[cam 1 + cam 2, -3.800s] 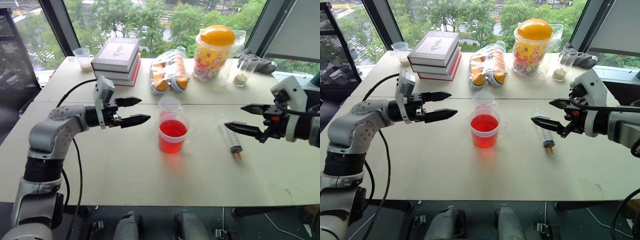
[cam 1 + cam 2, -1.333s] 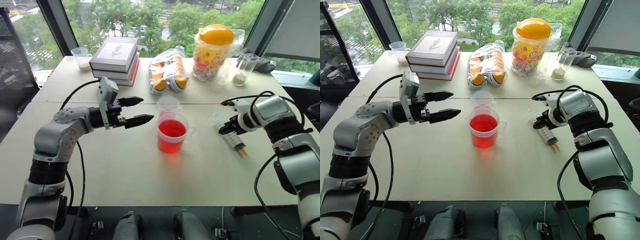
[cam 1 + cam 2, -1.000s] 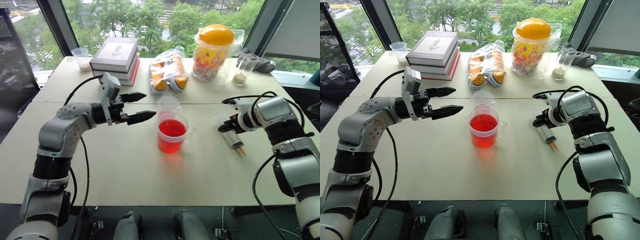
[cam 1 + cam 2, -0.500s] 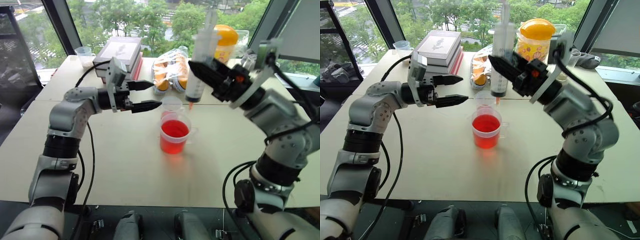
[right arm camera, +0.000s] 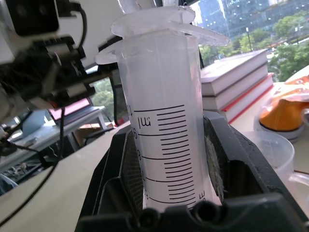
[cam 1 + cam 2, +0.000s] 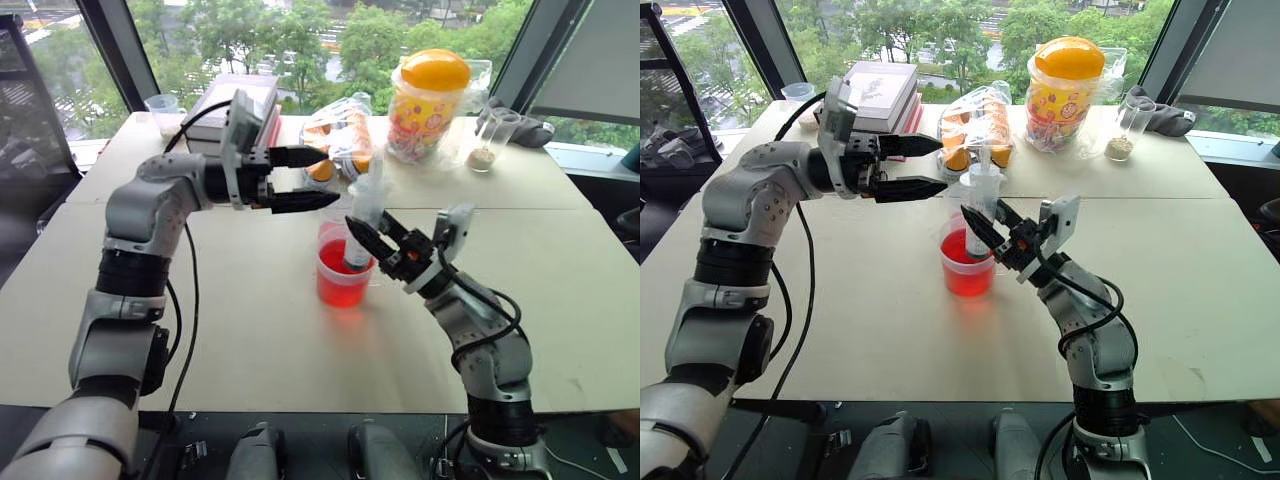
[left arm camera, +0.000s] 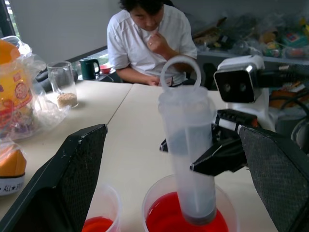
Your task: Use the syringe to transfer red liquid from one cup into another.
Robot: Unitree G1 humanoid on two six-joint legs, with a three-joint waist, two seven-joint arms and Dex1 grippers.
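Note:
The syringe [image 6: 364,212] stands upright, its clear barrel gripped around the middle by my right gripper [image 6: 371,236], which is shut on it. Its lower end dips into the red liquid [image 7: 166,223] in the wide handled cup [image 6: 338,281] at the table's middle. The barrel's printed scale shows close up between the right fingers [image 5: 222,169]. My left gripper [image 6: 312,180] hangs open and level just left of the syringe's top, touching nothing. The narrower clear cup [image 7: 105,202] stands right beside the wide one, with some red showing at its bottom.
Along the table's far side are a stack of books [image 6: 262,112], a bag of orange shoes [image 6: 330,140], a yellow-lidded jar [image 6: 428,95], a glass with beige grains [image 6: 483,140] and a small cup [image 6: 160,110]. A person [image 7: 149,41] sits beyond the table.
My right gripper closed on the syringe on the table, lifted it, swung it left and brought it upright into the wide red cup. My left gripper rose and moved right toward the syringe's top.

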